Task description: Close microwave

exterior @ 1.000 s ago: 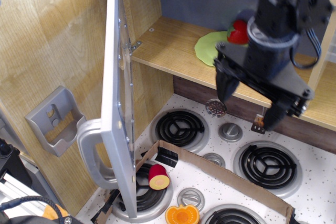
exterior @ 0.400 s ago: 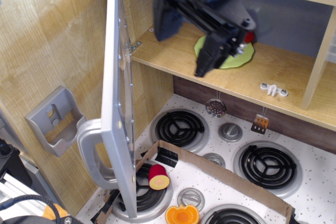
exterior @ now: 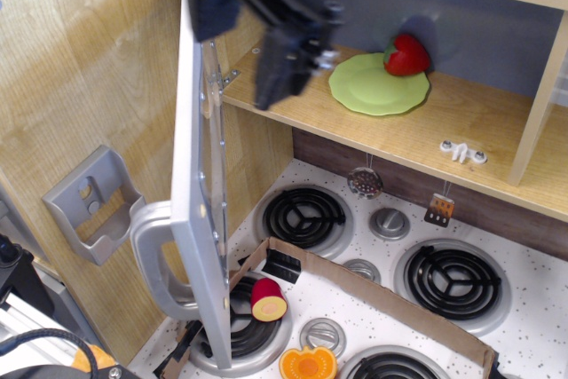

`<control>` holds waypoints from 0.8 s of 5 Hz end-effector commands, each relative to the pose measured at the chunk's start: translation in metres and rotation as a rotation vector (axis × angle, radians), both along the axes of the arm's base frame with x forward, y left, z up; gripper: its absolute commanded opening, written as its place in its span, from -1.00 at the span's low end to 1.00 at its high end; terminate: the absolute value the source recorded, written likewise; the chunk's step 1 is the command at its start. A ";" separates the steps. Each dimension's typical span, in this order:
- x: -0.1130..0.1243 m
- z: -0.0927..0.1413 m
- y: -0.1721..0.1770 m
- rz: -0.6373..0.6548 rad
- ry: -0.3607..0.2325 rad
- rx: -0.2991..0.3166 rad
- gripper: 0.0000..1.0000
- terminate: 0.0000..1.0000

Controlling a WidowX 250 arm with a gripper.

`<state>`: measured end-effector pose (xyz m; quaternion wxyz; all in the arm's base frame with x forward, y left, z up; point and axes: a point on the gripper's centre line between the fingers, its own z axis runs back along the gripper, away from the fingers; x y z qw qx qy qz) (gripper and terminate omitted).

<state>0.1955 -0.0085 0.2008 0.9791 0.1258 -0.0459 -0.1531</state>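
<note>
The microwave door (exterior: 197,184) stands wide open, seen edge-on, with its silver loop handle (exterior: 153,259) at the lower left. The wooden interior (exterior: 426,135) holds a green plate (exterior: 377,82) and a red strawberry (exterior: 406,56). My gripper (exterior: 238,68) is open and empty, up by the top of the door on its inner side. One dark finger (exterior: 211,6) overlaps the door's top edge and the other finger (exterior: 277,73) hangs over the shelf's left end. I cannot tell if it touches the door.
A small grey holder (exterior: 93,206) is mounted on the wooden wall at left. Below is a toy stove with black burners (exterior: 304,217), silver knobs (exterior: 389,222), a cardboard strip (exterior: 373,295), a red fruit piece (exterior: 269,299) and an orange pumpkin slice (exterior: 308,364).
My gripper has swept from the right, in front of the shelf, up and left to the top of the open door. The plate and strawberry now show. The door has not moved.
</note>
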 end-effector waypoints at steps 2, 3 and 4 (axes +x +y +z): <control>-0.031 0.007 0.040 0.051 0.029 0.028 1.00 -1.00; -0.049 0.000 0.051 0.081 0.034 0.027 1.00 -1.00; -0.063 -0.019 0.056 0.105 0.022 0.002 1.00 -1.00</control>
